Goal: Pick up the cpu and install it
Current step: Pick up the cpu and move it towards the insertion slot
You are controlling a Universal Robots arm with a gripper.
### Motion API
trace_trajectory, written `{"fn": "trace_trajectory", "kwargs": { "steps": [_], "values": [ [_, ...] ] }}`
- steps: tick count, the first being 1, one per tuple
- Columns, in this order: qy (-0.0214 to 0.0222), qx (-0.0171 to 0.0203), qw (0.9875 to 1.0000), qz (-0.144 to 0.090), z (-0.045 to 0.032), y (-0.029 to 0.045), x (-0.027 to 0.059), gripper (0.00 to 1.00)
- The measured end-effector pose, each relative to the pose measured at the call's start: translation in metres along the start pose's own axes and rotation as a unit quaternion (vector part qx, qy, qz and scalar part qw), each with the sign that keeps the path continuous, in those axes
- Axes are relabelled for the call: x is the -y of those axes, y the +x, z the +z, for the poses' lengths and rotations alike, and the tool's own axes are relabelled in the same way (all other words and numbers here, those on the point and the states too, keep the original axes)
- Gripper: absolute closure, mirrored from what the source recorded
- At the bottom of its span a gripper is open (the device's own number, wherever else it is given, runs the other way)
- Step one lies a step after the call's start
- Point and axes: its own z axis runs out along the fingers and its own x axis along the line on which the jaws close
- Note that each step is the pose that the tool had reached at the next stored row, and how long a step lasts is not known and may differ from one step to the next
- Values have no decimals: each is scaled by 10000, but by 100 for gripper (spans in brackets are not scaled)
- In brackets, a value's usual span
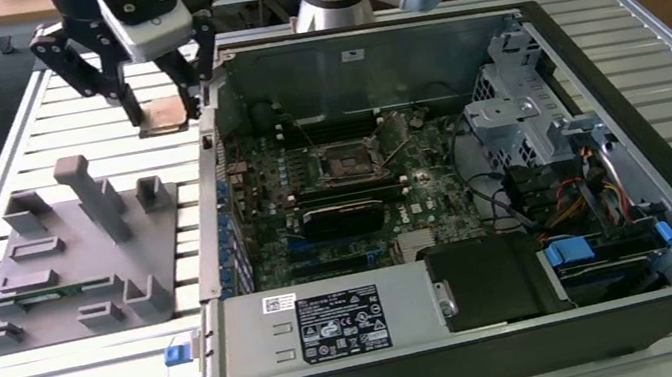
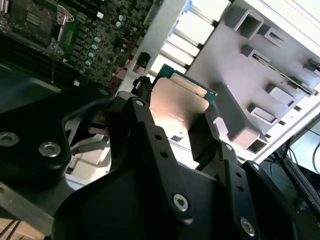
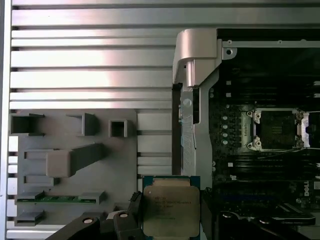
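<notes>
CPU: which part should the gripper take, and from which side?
Take the cpu by two opposite thin edges, coming from above its flat metal top. It is a thin square plate, so the edges likely offer the only parallel faces, and the underside stays free for the socket. The gripper holds it that way now.

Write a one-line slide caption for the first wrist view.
End effector grips the cpu outside the open case, socket in sight.

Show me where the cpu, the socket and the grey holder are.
cpu (image 3: pixel 171 210), first wrist view, silver top.
socket (image 3: pixel 276 130), first wrist view, dark centre.
grey holder (image 1: pixel 84 261), exterior view, flat base.
</notes>
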Motion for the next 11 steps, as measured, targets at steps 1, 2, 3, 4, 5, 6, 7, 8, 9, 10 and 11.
{"fn": "trace_trajectory", "kwargs": {
  "steps": [1,2,3,4,5,6,7,8,9,10,11],
  "values": [
    [0,0,10000,1,7,-42,-1,46],
    [-1,0,10000,2,14,-84,-2,46],
    [-1,0,10000,2,20,-124,-2,46],
    [-1,0,10000,3,27,-166,-2,46],
    [0,0,10000,4,32,-206,-3,46],
    [-1,0,10000,6,39,-245,-4,46],
    [-1,1,10000,9,45,-278,-4,46],
    [-1,1,10000,10,51,-311,-4,46],
    [-1,1,10000,13,58,-342,-5,46],
    [-1,1,10000,14,64,-375,-5,46],
    [-1,1,10000,16,71,-411,-5,46]
  ]
}}
